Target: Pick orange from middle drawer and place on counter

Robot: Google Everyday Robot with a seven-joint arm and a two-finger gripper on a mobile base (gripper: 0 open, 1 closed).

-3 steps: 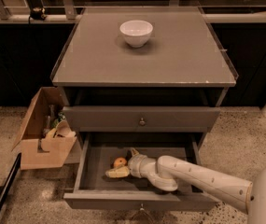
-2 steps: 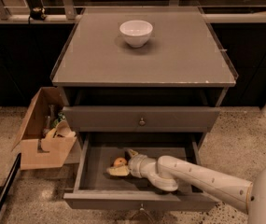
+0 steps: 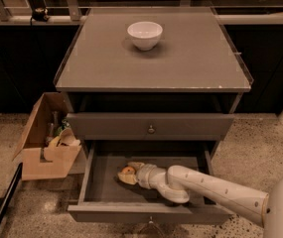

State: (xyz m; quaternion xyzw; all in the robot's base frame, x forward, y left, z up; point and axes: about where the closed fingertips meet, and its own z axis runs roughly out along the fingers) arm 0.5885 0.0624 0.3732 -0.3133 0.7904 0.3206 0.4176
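Gripper (image 3: 127, 175) in middle drawer (image 3: 110, 190), orange (image 3: 127, 170) betw. jaws, closure can't tell; prob. firm, rolls, so pinch across widest pt.

Grey-brown counter (image 3: 190, 68) w/ glossy sheet: carries upright white bowl (image 3: 145, 34), rear-centre of counter. Below counter, speckled floor (image 3: 260, 133): bears open cardboard box (image 3: 41, 150), left of counter. Gripper (image 3: 126, 174) below counter, inside open middle drawer (image 3: 151, 214), at orange (image 3: 128, 170).
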